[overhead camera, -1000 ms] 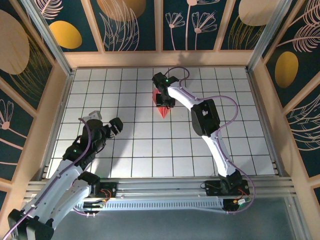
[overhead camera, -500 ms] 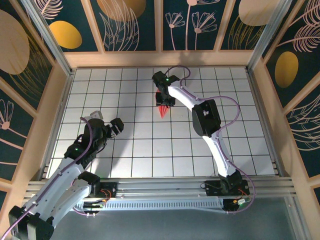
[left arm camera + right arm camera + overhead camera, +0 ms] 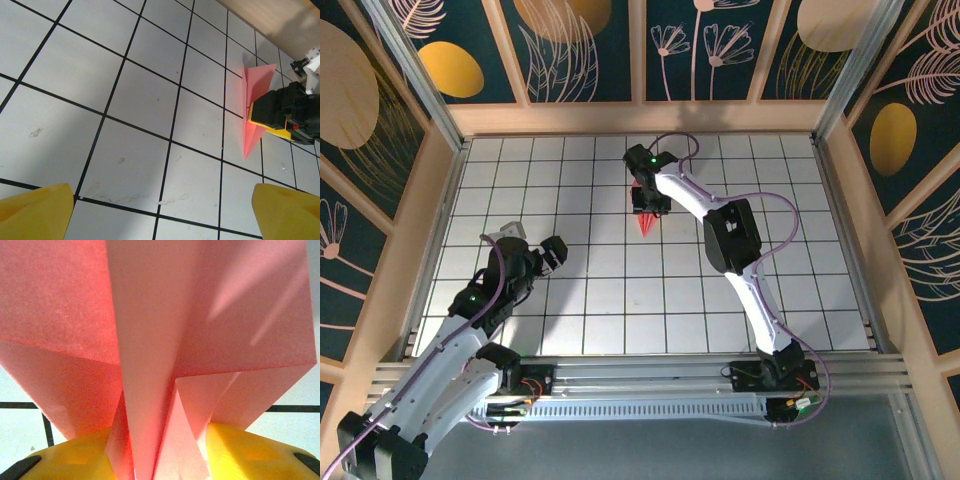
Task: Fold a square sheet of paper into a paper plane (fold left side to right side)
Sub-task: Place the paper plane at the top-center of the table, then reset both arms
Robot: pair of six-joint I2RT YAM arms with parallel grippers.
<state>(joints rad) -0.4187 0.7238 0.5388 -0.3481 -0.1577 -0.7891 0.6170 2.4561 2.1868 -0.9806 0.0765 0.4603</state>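
Observation:
The paper plane (image 3: 644, 219) is a salmon-pink pointed dart at the far middle of the tiled table, its tip towards the near side. My right gripper (image 3: 648, 201) is part open around its wide rear end. In the right wrist view the plane's folded layers (image 3: 150, 315) rise between the two yellow fingers (image 3: 75, 457), with the gripper (image 3: 160, 460) part open around the centre fold. My left gripper (image 3: 530, 243) hovers open over the left part of the table, well apart from the paper. In its wrist view this gripper (image 3: 160, 215) holds nothing, with the plane (image 3: 257, 82) and the right gripper (image 3: 265, 117) at the upper right.
The white tiled table (image 3: 620, 300) is bounded by wooden walls (image 3: 640, 118) at the back and sides. The right arm (image 3: 730, 235) stretches diagonally over the middle right. Faint smudges mark the tiles (image 3: 150, 200) under the left gripper.
The right gripper with the plane swayed slightly left and came back. The left arm stayed still.

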